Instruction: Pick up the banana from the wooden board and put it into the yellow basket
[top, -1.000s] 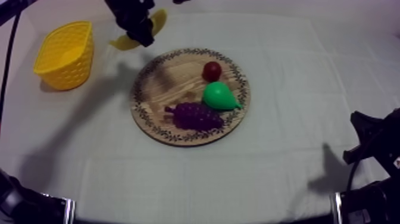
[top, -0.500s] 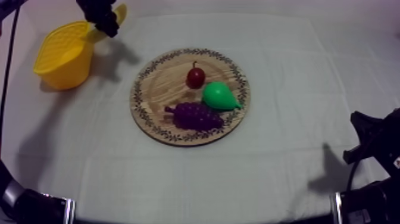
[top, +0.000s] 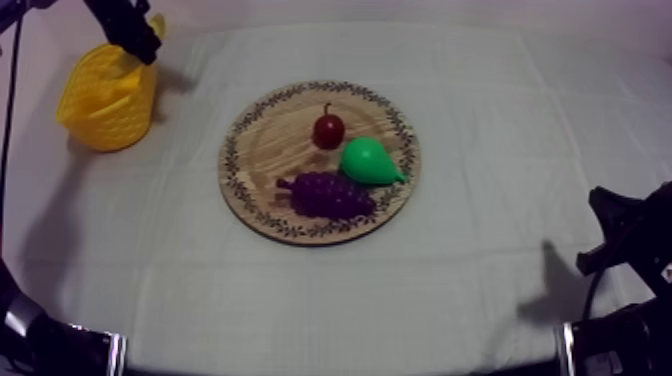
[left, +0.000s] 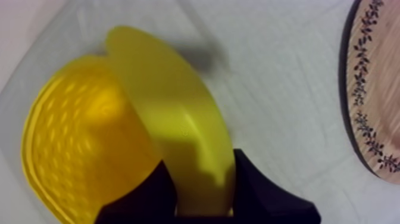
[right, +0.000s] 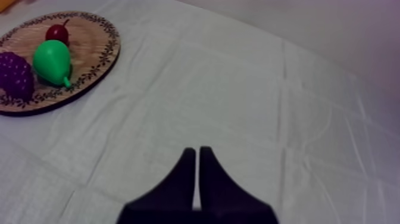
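Observation:
The yellow banana (left: 172, 131) hangs in the air, and my left gripper (left: 202, 193) is shut on its lower end. It sits right over the far right rim of the yellow basket (left: 71, 149), half above the opening and half above the cloth. In the top view my left gripper (top: 130, 28) is above the basket's (top: 110, 115) far edge, with a bit of the banana (top: 156, 24) showing beside it. The round wooden board (top: 275, 140) lies mid-table. My right gripper (right: 198, 156) is shut on nothing, low at the right (top: 615, 240).
On the board lie a small red fruit (top: 328, 130), a green pear (top: 368, 160) and purple grapes (top: 328, 195). The board's patterned rim (left: 369, 107) lies to one side of the basket, with bare cloth between them.
My left gripper has carried the banana leftwards from beside the board to above the basket. The small red fruit rolled a little to the left on the board one second ago. The right arm has stayed put.

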